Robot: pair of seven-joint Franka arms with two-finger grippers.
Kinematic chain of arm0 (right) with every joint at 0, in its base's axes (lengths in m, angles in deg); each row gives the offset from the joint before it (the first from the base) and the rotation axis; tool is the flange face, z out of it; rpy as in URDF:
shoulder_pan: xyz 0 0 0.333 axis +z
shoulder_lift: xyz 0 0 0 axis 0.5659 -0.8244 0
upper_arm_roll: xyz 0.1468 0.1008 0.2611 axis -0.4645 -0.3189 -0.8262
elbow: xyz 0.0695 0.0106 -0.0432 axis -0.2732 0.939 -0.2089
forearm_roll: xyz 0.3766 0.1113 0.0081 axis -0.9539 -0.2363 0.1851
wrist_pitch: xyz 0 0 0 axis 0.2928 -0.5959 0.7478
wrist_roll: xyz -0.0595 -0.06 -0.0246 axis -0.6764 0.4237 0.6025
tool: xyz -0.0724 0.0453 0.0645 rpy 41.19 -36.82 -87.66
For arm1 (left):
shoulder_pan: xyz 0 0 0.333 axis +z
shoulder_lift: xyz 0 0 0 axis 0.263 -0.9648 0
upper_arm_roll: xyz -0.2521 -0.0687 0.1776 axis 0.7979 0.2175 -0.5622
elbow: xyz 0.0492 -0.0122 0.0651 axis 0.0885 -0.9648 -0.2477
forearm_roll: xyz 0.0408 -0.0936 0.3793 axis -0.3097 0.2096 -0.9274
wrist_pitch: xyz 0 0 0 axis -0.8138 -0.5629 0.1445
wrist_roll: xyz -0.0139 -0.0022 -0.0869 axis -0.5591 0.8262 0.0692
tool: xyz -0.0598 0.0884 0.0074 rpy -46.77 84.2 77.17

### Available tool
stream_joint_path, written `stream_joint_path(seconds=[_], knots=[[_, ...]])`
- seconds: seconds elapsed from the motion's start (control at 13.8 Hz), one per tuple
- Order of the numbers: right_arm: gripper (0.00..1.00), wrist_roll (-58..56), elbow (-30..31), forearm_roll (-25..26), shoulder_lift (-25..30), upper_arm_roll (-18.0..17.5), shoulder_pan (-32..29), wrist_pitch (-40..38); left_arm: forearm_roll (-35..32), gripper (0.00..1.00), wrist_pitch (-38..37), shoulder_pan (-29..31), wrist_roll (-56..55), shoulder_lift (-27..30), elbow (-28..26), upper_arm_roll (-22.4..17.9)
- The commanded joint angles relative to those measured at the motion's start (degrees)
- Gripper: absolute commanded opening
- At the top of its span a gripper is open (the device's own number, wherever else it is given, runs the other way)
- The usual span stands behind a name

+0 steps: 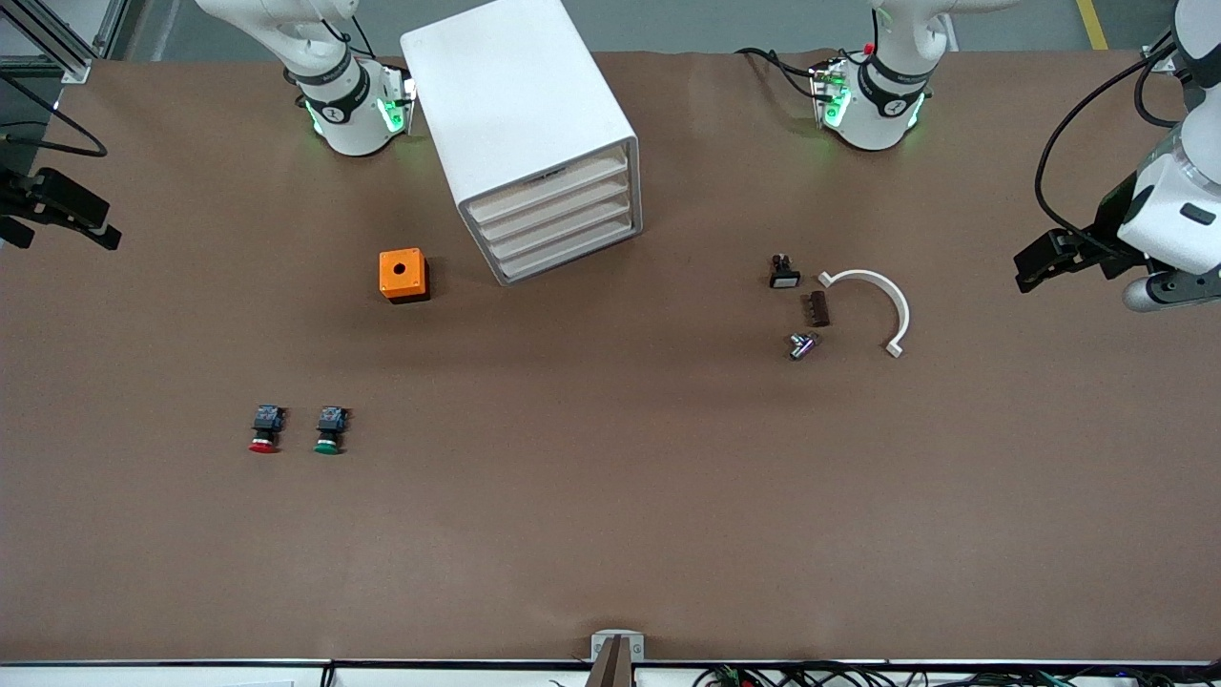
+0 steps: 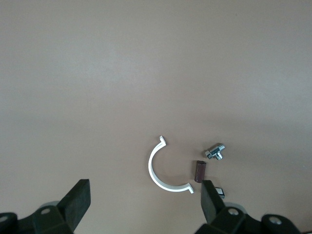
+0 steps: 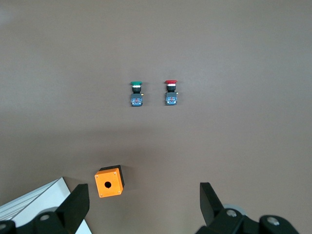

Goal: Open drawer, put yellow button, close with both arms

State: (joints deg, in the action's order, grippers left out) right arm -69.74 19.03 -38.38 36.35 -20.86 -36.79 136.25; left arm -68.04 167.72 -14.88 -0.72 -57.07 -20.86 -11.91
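- Table (image 1: pixel 610 534): brown.
- Cabinet (image 1: pixel 520 114): white, between the arm bases; top drawer (image 1: pixel 548 188) shut.
- Left gripper (image 1: pixel 1049 260): up over its end of the table, fingers (image 2: pixel 78 202) spread, holding nothing.
- Right gripper (image 1: pixel 67 218): up over its own end, fingers (image 3: pixel 210 200) spread, empty.
- Orange box (image 1: pixel 403 275): beside the cabinet.
- White clip (image 1: pixel 882 298): near the left gripper.
- Red button (image 1: pixel 265 428) and green button (image 1: pixel 330 429): side by side, nearer the camera.
- Yellow button: the orange box beside the cabinet.
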Motion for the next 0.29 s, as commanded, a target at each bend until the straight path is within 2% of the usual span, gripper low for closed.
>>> stream_joint_path(seconds=[0.0,0.22], knots=[[1.00,0.18,-1.37,0.84,-0.74,-0.72,-0.93,-0.28,0.23,1.00,1.07,0.42,0.98,0.92,-0.88,-0.33],[1.00,0.18,-1.37,0.84,-0.74,-0.72,-0.93,-0.28,0.06,1.00,1.16,0.51,0.98,0.92,-0.61,-0.33]])
